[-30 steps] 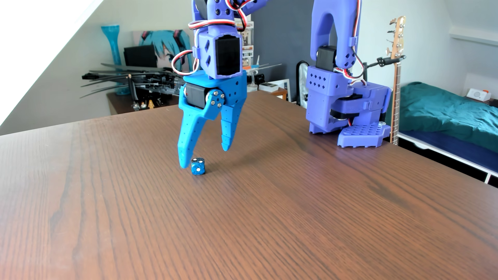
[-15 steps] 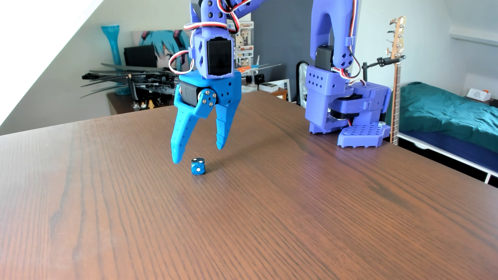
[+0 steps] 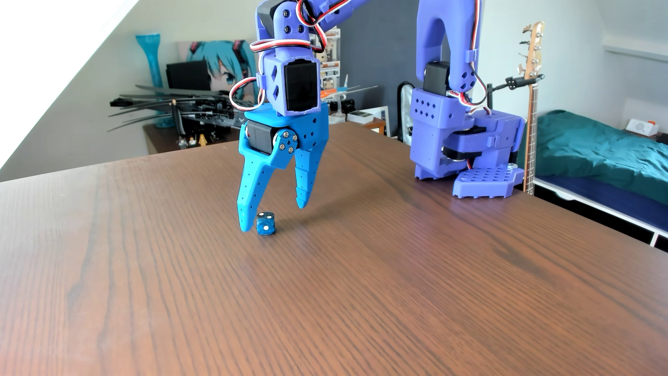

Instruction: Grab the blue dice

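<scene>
While the gripper (image 3: 273,219) gapes, dice (image 3: 265,223) sits on wooden table (image 3: 361,289).

This is a home bedroom used for hobbies. Behind the dark wood-grain tabletop (image 3: 361,289), a bed with a rumpled teal blanket (image 3: 596,152) stands at the right. A wooden-necked bass guitar (image 3: 532,90) leans just beside the bed. Left of the bed, an anime poster with turquoise hair (image 3: 217,61), boxed vinyl figures (image 3: 330,72) and a tall turquoise glass vase (image 3: 153,72) line the wall.
</scene>
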Motion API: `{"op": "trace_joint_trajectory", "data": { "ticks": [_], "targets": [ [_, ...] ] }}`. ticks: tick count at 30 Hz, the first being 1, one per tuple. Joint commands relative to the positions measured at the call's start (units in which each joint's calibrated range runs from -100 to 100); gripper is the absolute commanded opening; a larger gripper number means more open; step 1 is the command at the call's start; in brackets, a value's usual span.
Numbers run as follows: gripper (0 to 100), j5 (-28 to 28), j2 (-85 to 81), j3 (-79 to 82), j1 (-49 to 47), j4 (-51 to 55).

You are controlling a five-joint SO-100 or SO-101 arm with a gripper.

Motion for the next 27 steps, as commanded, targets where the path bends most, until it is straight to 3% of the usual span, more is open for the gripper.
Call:
{"op": "trace_joint_trajectory", "data": {
  "ticks": [1,7,27],
  "targets": [
    [27,0.2,-0.7,-1.2,0.0,-0.4],
    [13,0.2,-0.7,-0.8,0.4,-0.4],
    [16,0.2,3.6,-1.3,1.2,-3.1]
  ]
}}
